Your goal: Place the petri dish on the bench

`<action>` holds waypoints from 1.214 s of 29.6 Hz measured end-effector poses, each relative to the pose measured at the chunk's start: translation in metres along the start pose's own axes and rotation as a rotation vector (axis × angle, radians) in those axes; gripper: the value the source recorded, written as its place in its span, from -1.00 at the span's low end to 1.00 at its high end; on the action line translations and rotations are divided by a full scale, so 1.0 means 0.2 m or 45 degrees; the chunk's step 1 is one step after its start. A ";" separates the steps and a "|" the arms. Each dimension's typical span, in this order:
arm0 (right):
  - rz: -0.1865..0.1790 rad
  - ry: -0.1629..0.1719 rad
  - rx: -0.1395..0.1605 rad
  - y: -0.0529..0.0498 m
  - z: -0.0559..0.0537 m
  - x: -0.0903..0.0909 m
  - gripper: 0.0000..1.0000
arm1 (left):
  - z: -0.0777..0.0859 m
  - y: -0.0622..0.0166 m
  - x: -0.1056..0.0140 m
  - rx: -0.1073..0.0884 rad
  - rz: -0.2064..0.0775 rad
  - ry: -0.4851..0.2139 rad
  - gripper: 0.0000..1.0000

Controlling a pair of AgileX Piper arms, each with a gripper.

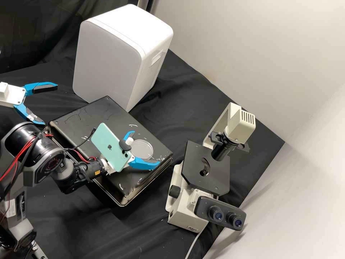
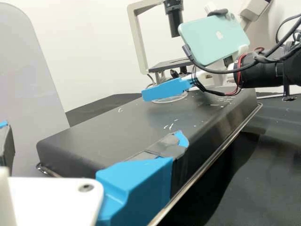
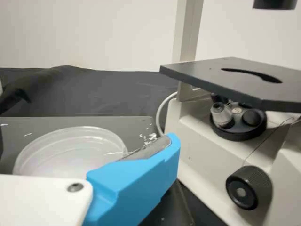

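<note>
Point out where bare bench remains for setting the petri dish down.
Bare black cloth lies between the white box and the microscope, and more in front of the black tray. The tray's top is crowded by the right gripper.

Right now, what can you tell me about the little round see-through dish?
The petri dish is round, shallow and clear, plastic by its look, with a low upright rim, and it looks empty. It lies flat on top of the scratched black tray, near the corner closest to the microscope. The right gripper is open around it, one blue finger on each side; whether they touch the rim, I cannot tell.
</note>
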 end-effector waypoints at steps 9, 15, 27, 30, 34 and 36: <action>-0.013 0.009 -0.005 0.00 0.01 -0.01 1.00 | 0.00 0.000 0.00 0.000 0.000 0.000 1.00; -0.010 0.008 -0.005 0.00 0.01 -0.01 1.00 | 0.00 0.000 0.00 0.019 0.000 0.000 1.00; -0.010 0.008 -0.005 0.00 0.01 -0.01 1.00 | 0.03 0.047 -0.04 0.076 0.069 -0.011 1.00; -0.010 0.008 -0.005 0.00 0.01 -0.01 1.00 | 0.04 0.069 -0.06 0.094 0.104 -0.011 1.00; -0.010 0.008 -0.003 0.00 0.01 -0.01 1.00 | 0.05 0.089 -0.08 0.103 0.137 -0.010 1.00; -0.010 0.008 -0.003 0.00 0.01 -0.01 1.00 | 0.04 0.091 -0.08 0.081 0.143 -0.008 1.00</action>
